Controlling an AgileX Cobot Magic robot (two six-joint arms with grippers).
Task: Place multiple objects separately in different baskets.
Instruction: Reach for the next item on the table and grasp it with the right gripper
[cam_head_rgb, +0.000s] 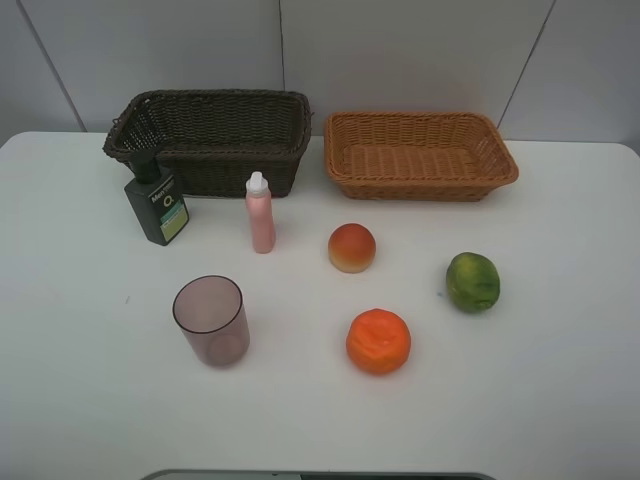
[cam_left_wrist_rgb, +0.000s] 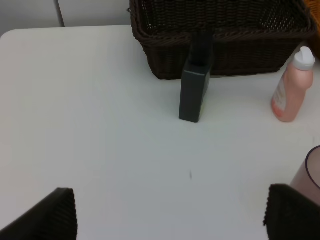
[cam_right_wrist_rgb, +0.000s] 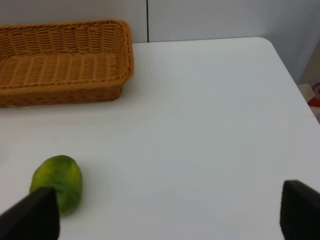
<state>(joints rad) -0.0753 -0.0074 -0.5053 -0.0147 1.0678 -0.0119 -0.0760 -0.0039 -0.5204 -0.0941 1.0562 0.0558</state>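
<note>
Left hand (cam_left_wrist_rgb: 175, 215) and right hand (cam_right_wrist_rgb: 165, 215) both spread, holding nothing. Green fruit (cam_right_wrist_rgb: 56, 182) lies on tabletop (cam_right_wrist_rgb: 200, 125) near that hand, apart from tan basket (cam_right_wrist_rgb: 65, 92). We judge it firm, light, roll-prone: pinch across its middle.

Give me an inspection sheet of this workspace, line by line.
Surface: white table.
Job's things: dark brown basket and tan basket at the back, nothing seen inside; pump bottle, pink bottle and mauve cup upright; peach, green fruit and orange loose on the table.
Clutter: nothing seen.
End effectors: left end effector and right end effector open, holding nothing.
Cables: nothing seen.
Surroundings: grey panelled wall behind.
</note>
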